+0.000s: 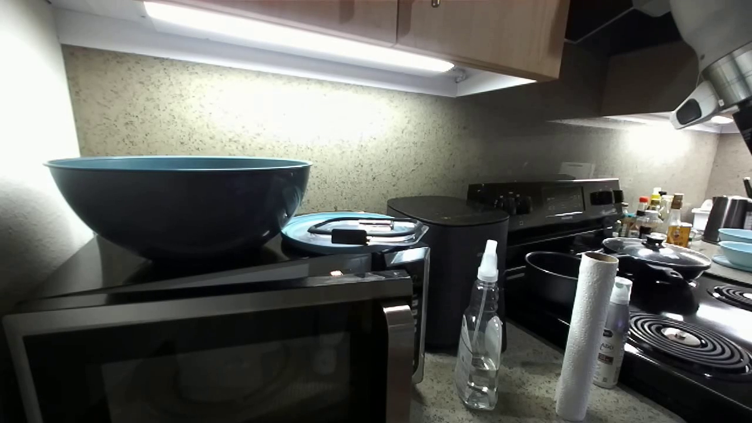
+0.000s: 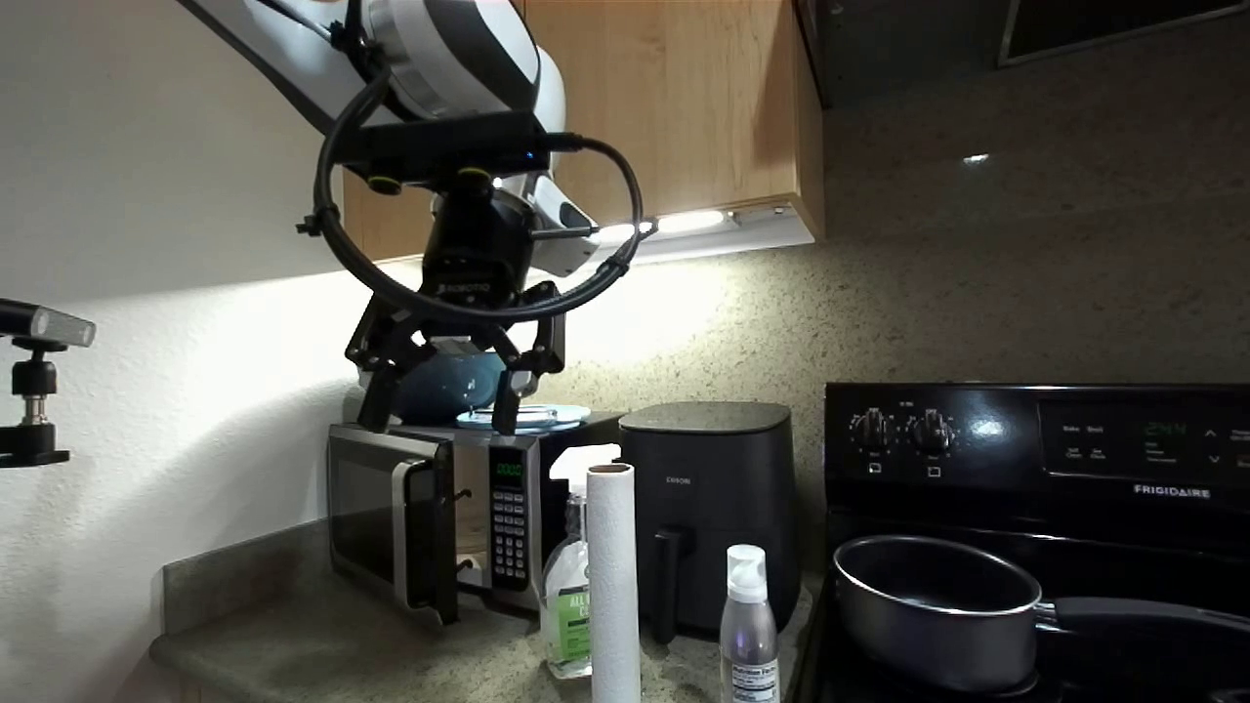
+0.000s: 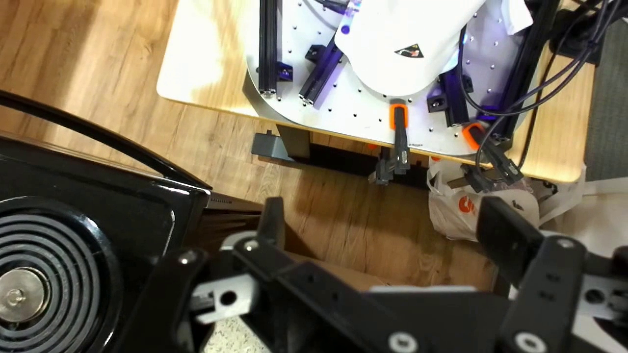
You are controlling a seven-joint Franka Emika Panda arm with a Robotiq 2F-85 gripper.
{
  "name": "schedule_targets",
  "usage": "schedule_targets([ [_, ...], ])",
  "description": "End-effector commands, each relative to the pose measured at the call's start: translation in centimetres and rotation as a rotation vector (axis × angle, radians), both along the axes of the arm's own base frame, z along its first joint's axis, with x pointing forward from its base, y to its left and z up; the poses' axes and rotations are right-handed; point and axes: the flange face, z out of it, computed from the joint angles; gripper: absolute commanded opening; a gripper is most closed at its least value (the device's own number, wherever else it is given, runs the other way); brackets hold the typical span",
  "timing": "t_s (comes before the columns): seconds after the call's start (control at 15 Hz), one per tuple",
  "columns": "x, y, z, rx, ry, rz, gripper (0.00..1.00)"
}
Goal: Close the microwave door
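Observation:
The microwave door point(image 2: 376, 508) has a dark window, a silver-grey frame and a vertical handle point(image 2: 400, 537). It stands partly open; the lit cavity shows between it and the keypad strip point(image 2: 508, 527). In an exterior view the dark glass door point(image 1: 205, 364) fills the lower left in front of the black microwave point(image 1: 76, 276). My gripper point(image 2: 442, 410) points down, fingers apart and empty, overlapping the microwave's top in the picture but nearer the camera; the exact gap cannot be told. In the wrist view the open gripper point(image 3: 385, 225) hangs over floor; the door is out of view.
A big dark bowl point(image 1: 176, 205) and blue plate point(image 1: 299, 235) sit on the microwave. A spray bottle point(image 2: 566, 596), white roll point(image 2: 613, 586), spray can point(image 2: 749, 625) and air fryer point(image 2: 713, 517) stand right of it. An upper cabinet point(image 2: 674, 98) hangs above. The stove point(image 3: 98, 196) lies alongside.

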Motion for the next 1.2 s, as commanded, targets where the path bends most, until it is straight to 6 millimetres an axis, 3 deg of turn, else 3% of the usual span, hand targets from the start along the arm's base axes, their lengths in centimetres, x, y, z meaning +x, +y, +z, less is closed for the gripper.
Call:
schedule_targets([
  [0.0, 0.0, 0.0, 0.0, 0.001, 0.003, 0.002, 1.00],
  [0.2, 0.8, 0.9, -1.1, 0.075, 0.012, 0.050, 1.00],
  [0.73, 4.7, 7.5, -6.3, 0.357, 0.003, 0.367, 1.00],
  [1.13, 4.5, 7.9, -7.0, 0.346, 0.035, 0.374, 1.00],
])
